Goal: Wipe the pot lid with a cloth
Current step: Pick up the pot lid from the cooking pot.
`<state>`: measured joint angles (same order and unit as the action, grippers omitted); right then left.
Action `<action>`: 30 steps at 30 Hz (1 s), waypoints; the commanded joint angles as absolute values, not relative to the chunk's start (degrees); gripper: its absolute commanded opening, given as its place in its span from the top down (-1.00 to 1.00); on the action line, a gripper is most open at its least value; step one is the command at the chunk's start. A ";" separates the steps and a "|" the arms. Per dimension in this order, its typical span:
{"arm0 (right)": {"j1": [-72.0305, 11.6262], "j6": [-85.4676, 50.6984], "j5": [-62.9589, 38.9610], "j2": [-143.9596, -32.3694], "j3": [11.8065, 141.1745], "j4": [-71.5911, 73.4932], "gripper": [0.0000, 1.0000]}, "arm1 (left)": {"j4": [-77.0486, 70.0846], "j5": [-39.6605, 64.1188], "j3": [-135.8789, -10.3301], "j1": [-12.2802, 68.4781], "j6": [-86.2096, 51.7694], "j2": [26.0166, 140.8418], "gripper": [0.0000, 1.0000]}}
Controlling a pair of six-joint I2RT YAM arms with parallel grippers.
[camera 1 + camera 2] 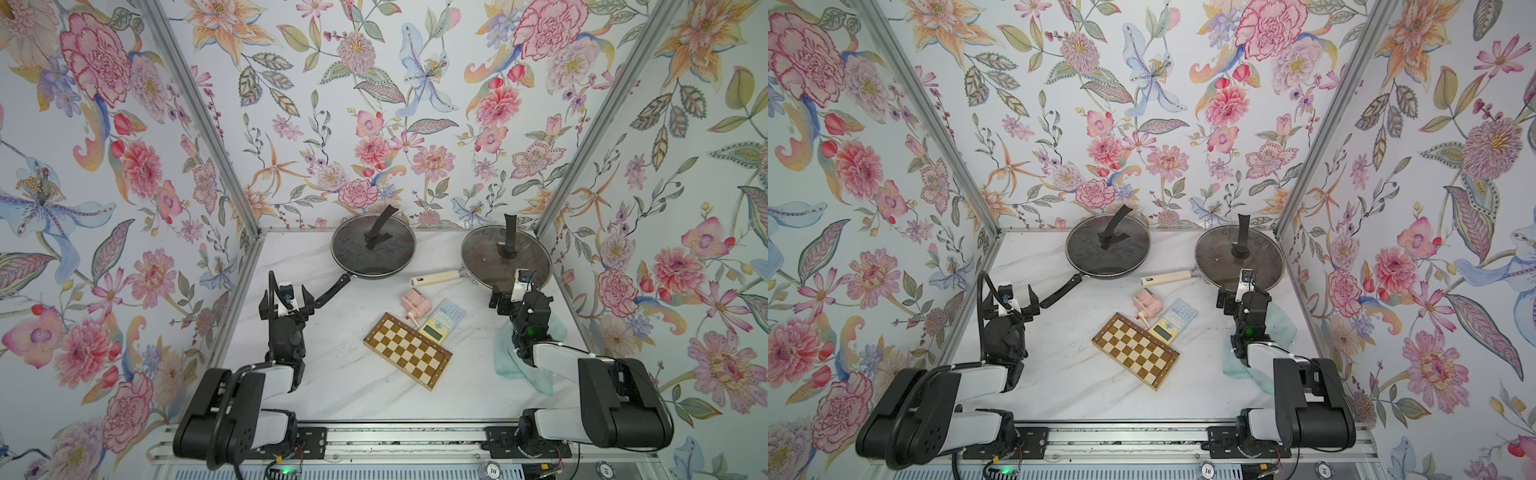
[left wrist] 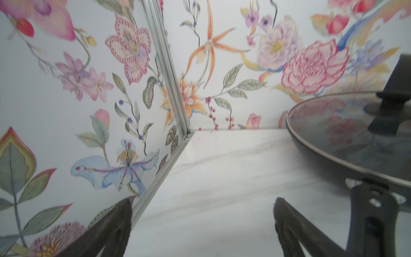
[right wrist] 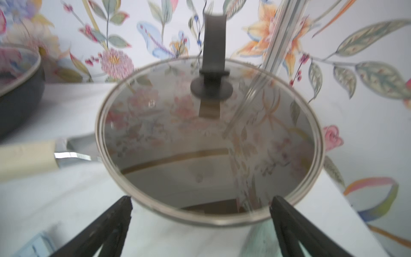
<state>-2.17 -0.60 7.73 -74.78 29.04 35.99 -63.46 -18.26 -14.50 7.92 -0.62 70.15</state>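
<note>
At the back right a glass pot lid (image 1: pixel 486 255) (image 1: pixel 1221 251) (image 3: pixel 209 138) with an upright black handle covers a pot with a cream handle (image 1: pixel 434 277). My right gripper (image 1: pixel 517 291) (image 1: pixel 1241 293) (image 3: pixel 201 198) hovers open just in front of its near rim, holding nothing. The pale mint-green cloth (image 1: pixel 509 361) (image 1: pixel 1233 365) (image 3: pixel 260 235) lies crumpled on the table, mostly hidden under my right arm. My left gripper (image 1: pixel 286 297) (image 1: pixel 1011 299) (image 2: pixel 202 200) is open and empty near the left wall, beside the black handle (image 1: pixel 332 291) (image 2: pixel 373 211) of a dark frying pan.
The dark frying pan carries a second glass lid (image 1: pixel 374 247) (image 1: pixel 1108 249) (image 2: pixel 355 133) at the back centre. A checkered wooden board (image 1: pixel 407 351), a calculator (image 1: pixel 438 320) and a small pink device (image 1: pixel 415 303) lie mid-table. Floral walls close in on three sides.
</note>
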 commanded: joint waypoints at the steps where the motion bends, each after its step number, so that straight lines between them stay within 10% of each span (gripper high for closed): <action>1: -2.49 -6.02 5.74 -67.71 35.67 15.98 -0.98 | -42.71 -16.02 -24.06 8.59 -3.34 62.72 -0.99; 10: -10.77 -35.27 6.41 -55.73 45.78 -3.38 -0.99 | -12.41 -14.31 -51.15 16.99 -27.15 60.24 -0.99; 21: -31.49 -44.44 5.20 -66.56 60.04 -1.09 -0.99 | -11.58 -0.93 -68.98 32.05 -44.34 74.88 -0.99; 30: -20.41 -44.92 -8.27 -73.01 59.42 6.74 -0.98 | -19.13 6.17 -66.52 30.80 -43.29 77.27 -0.99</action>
<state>-25.30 -45.30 -2.87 -68.84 58.28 4.89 -15.90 2.72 -66.06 31.33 -44.01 75.81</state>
